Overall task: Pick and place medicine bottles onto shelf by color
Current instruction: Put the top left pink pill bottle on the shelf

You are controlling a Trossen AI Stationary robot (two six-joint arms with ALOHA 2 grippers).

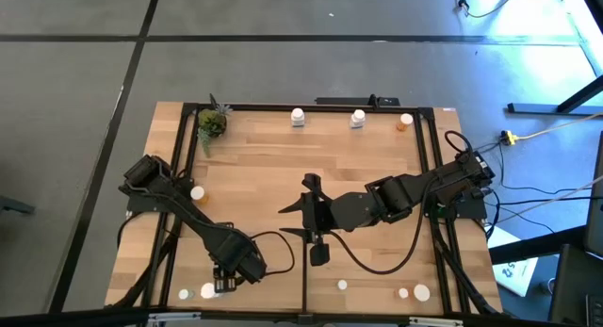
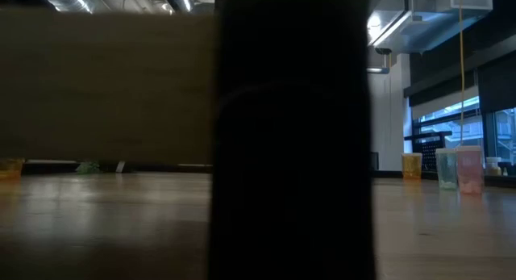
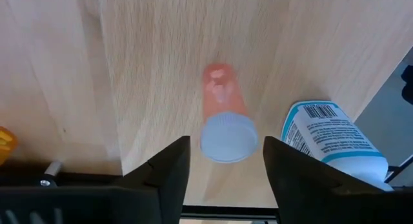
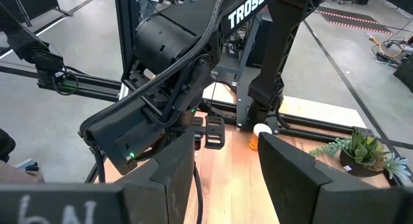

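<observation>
Left gripper (image 3: pixel 222 166) hung over the shelf's (image 1: pixel 377 167) near-left edge, fingers spread, not touching the orange bottle (image 3: pixel 223 118) standing between them; a white labelled bottle (image 3: pixel 332 140) stood just beside. Right gripper (image 1: pixel 303 206) waited mid-shelf, fingers apart, holding nothing.

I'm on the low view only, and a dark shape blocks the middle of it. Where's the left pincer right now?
Observer: The left pincer is over the left half of the shelf, at the edge opposite the potted plant.
Operator: Is it holding anything?
Observer: No. Its fingers stand open on either side of a pinkish bottle with a white cap, clear of it.
Operator: And the other arm?
Observer: The right pincer hovers mid-shelf, open and empty.
</observation>
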